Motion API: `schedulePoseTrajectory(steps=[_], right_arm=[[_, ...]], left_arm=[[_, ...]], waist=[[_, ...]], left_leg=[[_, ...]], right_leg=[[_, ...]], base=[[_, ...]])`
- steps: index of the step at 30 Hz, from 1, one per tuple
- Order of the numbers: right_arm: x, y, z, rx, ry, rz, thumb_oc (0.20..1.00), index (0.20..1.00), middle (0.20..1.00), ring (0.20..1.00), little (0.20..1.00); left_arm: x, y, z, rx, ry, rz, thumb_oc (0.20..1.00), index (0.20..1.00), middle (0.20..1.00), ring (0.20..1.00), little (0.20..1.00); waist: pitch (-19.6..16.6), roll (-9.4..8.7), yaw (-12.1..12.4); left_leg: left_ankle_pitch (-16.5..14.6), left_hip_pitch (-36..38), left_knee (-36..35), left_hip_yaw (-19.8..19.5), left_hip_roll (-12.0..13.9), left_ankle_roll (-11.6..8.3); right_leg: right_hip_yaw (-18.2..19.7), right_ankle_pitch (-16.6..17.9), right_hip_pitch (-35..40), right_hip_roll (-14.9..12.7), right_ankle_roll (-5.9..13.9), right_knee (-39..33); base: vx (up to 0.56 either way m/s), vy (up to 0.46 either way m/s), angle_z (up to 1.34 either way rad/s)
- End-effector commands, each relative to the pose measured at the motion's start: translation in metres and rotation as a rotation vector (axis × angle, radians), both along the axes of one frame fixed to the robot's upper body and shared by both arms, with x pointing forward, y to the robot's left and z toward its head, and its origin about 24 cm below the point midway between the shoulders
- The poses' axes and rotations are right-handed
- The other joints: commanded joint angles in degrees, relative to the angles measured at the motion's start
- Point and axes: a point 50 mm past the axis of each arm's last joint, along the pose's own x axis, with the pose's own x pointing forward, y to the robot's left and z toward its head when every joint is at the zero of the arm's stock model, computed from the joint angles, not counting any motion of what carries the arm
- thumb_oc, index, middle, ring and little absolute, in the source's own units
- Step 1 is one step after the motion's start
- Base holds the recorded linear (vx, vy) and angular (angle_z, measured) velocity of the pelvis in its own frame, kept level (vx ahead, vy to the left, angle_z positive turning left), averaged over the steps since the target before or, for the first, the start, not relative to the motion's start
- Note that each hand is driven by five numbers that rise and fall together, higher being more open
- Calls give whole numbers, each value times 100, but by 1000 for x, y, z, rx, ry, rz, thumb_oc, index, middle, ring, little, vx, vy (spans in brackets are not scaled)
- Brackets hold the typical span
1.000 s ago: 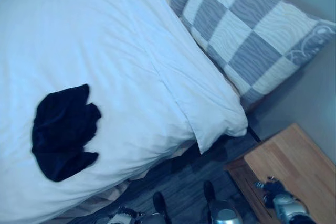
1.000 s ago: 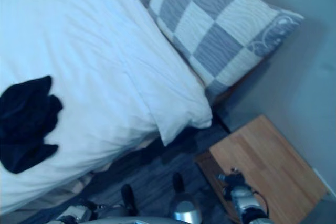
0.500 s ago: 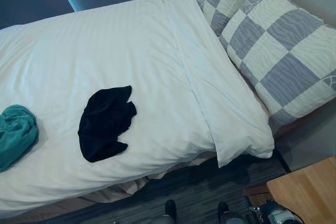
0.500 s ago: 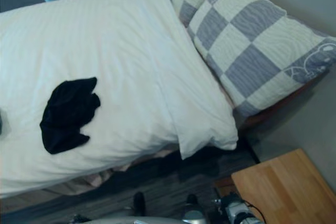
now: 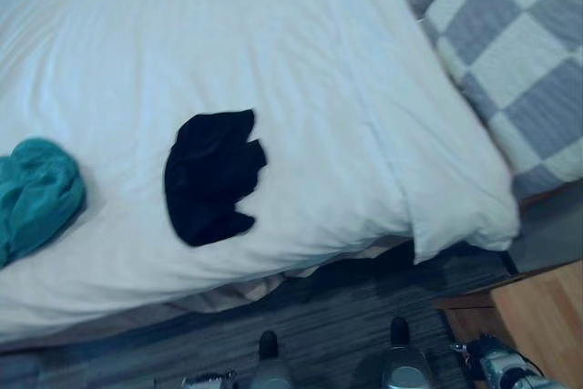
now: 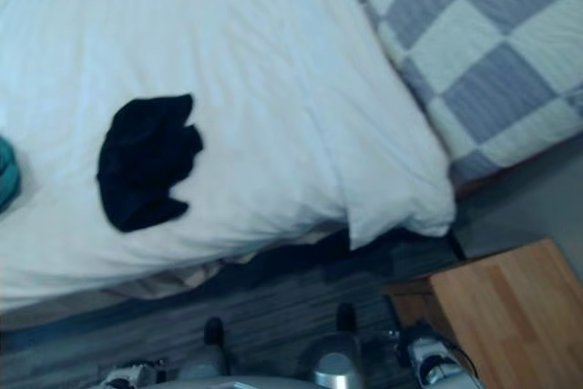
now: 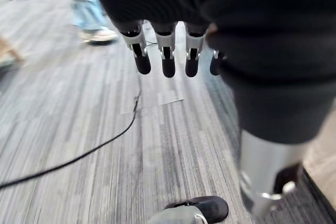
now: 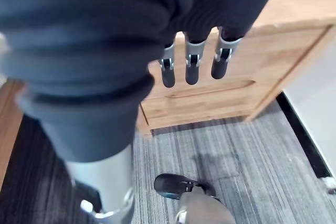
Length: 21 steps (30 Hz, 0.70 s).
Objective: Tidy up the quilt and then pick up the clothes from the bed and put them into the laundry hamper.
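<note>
A white quilt [image 5: 301, 52] lies spread over the bed, its near right corner [image 5: 460, 220] hanging past the mattress edge. A crumpled black garment [image 5: 212, 177] rests on the quilt near the front edge. A teal garment [image 5: 35, 193] is bunched at the bed's left. Both hands hang low beside the bed, well apart from the clothes. My left hand [image 7: 167, 51] has straight fingers over the carpet and holds nothing. My right hand [image 8: 192, 61] is open too, in front of the wooden nightstand [image 8: 273, 40], and shows at the lower right [image 5: 499, 369].
Two grey and white checked pillows [image 5: 519, 61] lie at the bed's head on the right. The nightstand [image 6: 510, 302] stands by the bed's near right corner. Dark striped carpet [image 5: 319, 334] runs along the bed's front. A person's legs [image 7: 92, 19] stand on the floor behind my left hand.
The camera has swung, so the whole bed has shifted in view and the teal garment has come in at the left. The clothes and quilt lie as before; both hands stay low.
</note>
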Motion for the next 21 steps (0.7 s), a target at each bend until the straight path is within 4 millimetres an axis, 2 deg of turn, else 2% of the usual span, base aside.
schedulePoseTrajectory(steps=[1,3,4,5,6,7,8,10,11,14,15,16,17,19,20,21], right_arm=[[-6,10,-5,47,11,-25,1000,1000,1000,1000,1000],[-9,16,-9,55,23,-14,1000,1000,1000,1000,1000],[-14,21,-12,79,42,-22,1000,1000,1000,1000,1000],[-15,23,-13,82,48,-17,1000,1000,1000,1000,1000],[-15,27,-14,84,82,33,1000,1000,1000,1000,1000],[-15,27,-14,84,82,33,1000,1000,1000,1000,1000],[-14,27,-14,82,101,75,1000,1000,1000,1000,1000],[-13,27,-14,76,102,100,1000,1000,1000,1000,1000],[-11,27,-13,72,94,104,1000,1000,1000,1000,1000],[-6,27,-12,70,72,112,1000,1000,1000,1000,1000],[1,16,-6,19,29,104,1000,1000,1000,1000,1000],[5,13,-3,13,10,85,1000,1000,1000,1000,1000],[7,11,-2,12,-3,73,1000,1000,1000,1000,1000],[13,8,1,33,-66,20,1000,1000,1000,1000,1000],[14,8,2,39,-88,16,1000,1000,1000,1000,1000],[14,8,2,35,-92,25,1000,1000,1000,1000,1000]], left_arm=[[-11,25,3,6,23,-44,1000,1000,1000,1000,1000],[-14,27,3,-22,39,-38,1000,1000,1000,1000,1000],[-17,27,2,-50,73,-78,1000,1000,1000,1000,1000],[-17,26,2,-52,81,-91,1000,1000,1000,1000,1000],[-14,21,1,-40,92,-141,1000,1000,1000,1000,1000],[-14,21,1,-40,92,-141,1000,1000,1000,1000,1000],[-6,14,1,-38,67,-131,1000,1000,1000,1000,1000],[4,7,2,-33,34,-128,1000,1000,1000,1000,1000],[14,1,3,-4,3,-146,1000,1000,1000,1000,1000],[25,-4,6,18,-43,-195,1000,1000,1000,1000,1000],[32,-5,9,118,-68,-308,1000,1000,1000,1000,1000],[30,-1,10,113,-62,-299,1000,1000,1000,1000,1000],[28,1,10,101,-55,-273,1000,1000,1000,1000,1000],[18,9,8,57,-20,-168,1000,1000,1000,1000,1000],[6,14,6,59,20,-116,1000,1000,1000,1000,1000],[-2,13,4,59,40,-38,1000,1000,1000,1000,1000]], waist=[[83,141,104],[74,171,149],[42,214,130],[23,215,103],[-9,198,-34],[-21,202,-31],[1,156,-137],[57,136,-231],[66,154,-345],[85,169,-470],[173,127,-401],[187,137,-380],[171,137,-373],[142,169,-388],[20,182,-442],[-28,179,-443]], left_leg=[[26,22,479,524,347,323],[80,113,317,655,269,394],[149,173,132,769,218,464],[153,205,54,813,179,495],[147,274,-161,871,10,585],[155,260,-165,873,15,583],[122,245,-278,792,-199,627],[82,232,-347,670,-390,692],[41,186,-399,605,-528,775],[-114,27,-136,718,-643,847],[-468,-433,1125,816,-706,861],[-479,-561,1450,717,-727,857],[-417,-605,1510,705,-691,843],[-59,-552,1464,756,-303,698],[340,-328,1018,709,76,560],[435,-216,719,601,188,521]], right_leg=[[-26,939,-197,-437,143,243],[-173,934,-301,-358,144,468],[-312,630,-354,-56,107,691],[-329,492,-382,98,105,757],[-369,-186,-434,831,74,767],[-369,-173,-446,838,71,755],[-329,-380,-433,1325,-83,500],[-193,-411,-479,1590,-172,369],[43,-326,-630,1710,-204,268],[218,-375,-702,1800,-296,274],[17,-439,-567,1525,-409,290],[89,-447,-528,1540,-450,299],[102,-443,-518,1540,-470,289],[50,-458,-383,1515,-503,242],[137,-443,-278,1506,-470,172],[242,-438,-229,1514,-437,123]], base=[[-13,415,0],[-1,423,-61],[25,384,-90],[44,540,-82],[27,308,-42],[5,316,-42],[-25,96,-13],[-61,82,30],[-94,21,80],[-53,3,58],[14,51,11],[27,71,15],[75,145,47],[149,230,50],[225,304,28],[262,368,32]])
